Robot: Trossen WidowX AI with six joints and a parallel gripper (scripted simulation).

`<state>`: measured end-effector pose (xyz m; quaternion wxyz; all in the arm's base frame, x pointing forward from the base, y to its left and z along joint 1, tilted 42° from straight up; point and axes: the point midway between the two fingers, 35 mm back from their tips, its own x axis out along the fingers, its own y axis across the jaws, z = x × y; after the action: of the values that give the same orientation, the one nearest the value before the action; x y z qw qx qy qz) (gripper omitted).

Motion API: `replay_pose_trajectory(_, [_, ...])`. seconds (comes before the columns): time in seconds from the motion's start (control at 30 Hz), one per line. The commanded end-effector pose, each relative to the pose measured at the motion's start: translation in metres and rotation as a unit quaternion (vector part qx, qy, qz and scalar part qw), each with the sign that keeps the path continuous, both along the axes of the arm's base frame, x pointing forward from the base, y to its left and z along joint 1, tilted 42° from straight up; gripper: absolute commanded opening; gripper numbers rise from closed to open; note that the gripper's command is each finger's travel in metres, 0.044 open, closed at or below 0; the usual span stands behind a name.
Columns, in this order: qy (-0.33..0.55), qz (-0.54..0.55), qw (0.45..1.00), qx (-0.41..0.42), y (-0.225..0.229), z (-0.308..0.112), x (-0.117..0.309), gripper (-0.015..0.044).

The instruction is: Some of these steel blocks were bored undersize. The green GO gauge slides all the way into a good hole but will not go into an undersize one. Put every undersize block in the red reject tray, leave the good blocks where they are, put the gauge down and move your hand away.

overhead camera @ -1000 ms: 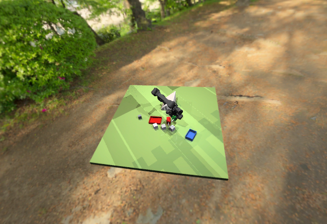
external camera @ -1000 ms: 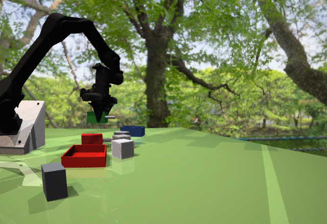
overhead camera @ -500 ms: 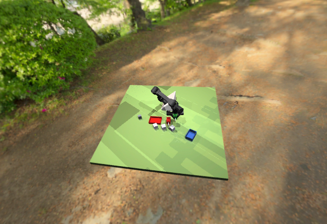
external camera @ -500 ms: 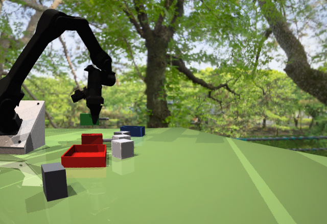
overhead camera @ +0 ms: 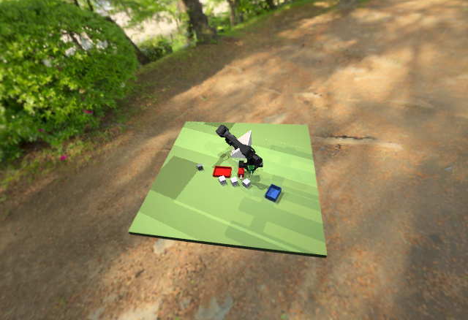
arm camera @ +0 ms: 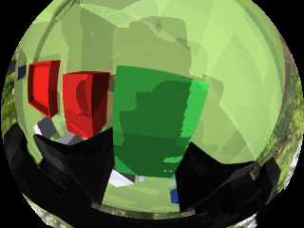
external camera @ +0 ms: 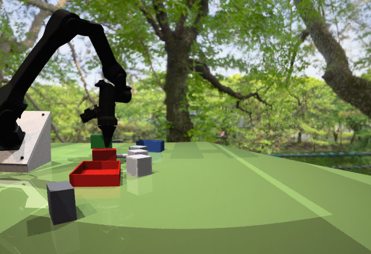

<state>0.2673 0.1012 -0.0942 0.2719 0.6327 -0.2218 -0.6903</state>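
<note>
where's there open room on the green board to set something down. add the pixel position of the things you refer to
Open: the near part of the board, in front of the three pale blocks (overhead camera: 234, 181), and the stretch between the dark block (overhead camera: 199, 166) (external camera: 62, 204) and the board's left edge. Crowded: around the claw (overhead camera: 251, 169) (external camera: 107, 145), red gauge (overhead camera: 240, 172) (external camera: 104, 154) (arm camera: 85, 102) and pale blocks.

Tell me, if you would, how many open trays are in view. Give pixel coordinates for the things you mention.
2. The red reject tray (overhead camera: 221, 172) (external camera: 95, 180) (arm camera: 40, 90) stands between the dark block (overhead camera: 199, 166) (external camera: 62, 203) (arm camera: 21, 72) and the red gauge (overhead camera: 240, 172) (external camera: 104, 154) (arm camera: 76, 100); the blue tray (overhead camera: 273, 192) (external camera: 155, 145) (arm camera: 174, 196) past the row of pale blocks (overhead camera: 234, 181) (external camera: 138, 166) (arm camera: 122, 179).

Outdoor park, daylight. Green tabletop (overhead camera: 227, 214) (external camera: 209, 191), patchy shadows. Top view: leafy bush (overhead camera: 63, 71) at nine o'clock, dirt ground (overhead camera: 396, 196) at four o'clock, sun-dappled. Exterior view: thick tree trunk (external camera: 178, 86) near twelve o'clock, blurred greenery behind.
</note>
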Motion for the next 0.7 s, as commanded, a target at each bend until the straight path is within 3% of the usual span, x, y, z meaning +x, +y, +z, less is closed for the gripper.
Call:
replay_pose_trajectory(0.0, [0.0, 0.004, 1.0, -0.002, -0.005, -0.005, 0.0, 0.0])
replay_pose_trajectory(0.67, [0.0, 0.004, 1.0, -0.003, -0.026, -0.027, -0.003, 0.0])
